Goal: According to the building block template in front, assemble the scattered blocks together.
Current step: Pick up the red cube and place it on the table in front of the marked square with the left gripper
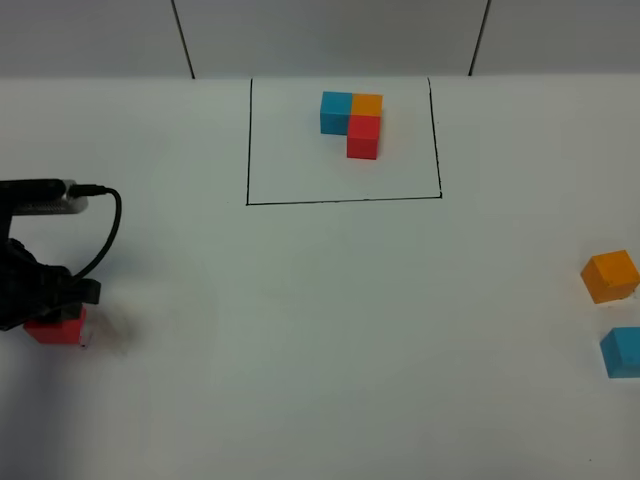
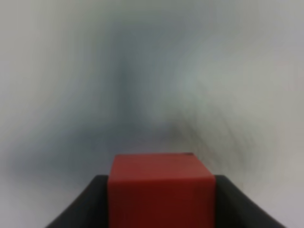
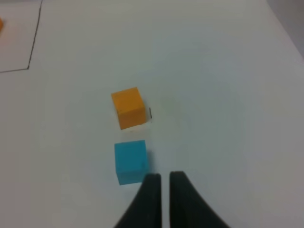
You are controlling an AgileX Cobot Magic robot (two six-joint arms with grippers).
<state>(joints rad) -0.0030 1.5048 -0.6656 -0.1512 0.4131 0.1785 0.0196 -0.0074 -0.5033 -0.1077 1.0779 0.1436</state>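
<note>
**A:** Entry one. Step in hand?

**B:** Pick-up of the red block (image 1: 57, 328). The left gripper (image 2: 160, 205) is clamped on it, one finger on each side. Location: far left of the table (image 1: 300, 330), well apart from the template (image 1: 352, 122). The wrist view is blurred behind the block, so I cannot tell whether it is off the table.

**A:** Entry two. Other stock?

**B:** Orange block (image 3: 128, 107) and blue block (image 3: 131, 161), both at the far right edge. Orange is the nearer to the template, and blue lies near it without touching. The right gripper (image 3: 161, 190) has its fingers nearly together and holds nothing. It sits higher than the blue block and well back from it, not over it.

**A:** Entry three. Pattern to match?

**B:** Blue and orange abreast, red below orange, inside the black outline (image 1: 345, 200).

**A:** Entry four. What does the next move call for?

**B:** My judgement: carry red to the open middle, in front of the outline, and set it down square. Leave room beyond it for orange, with blue abreast of orange. The right gripper will have to spread wide before it can take either block.
</note>
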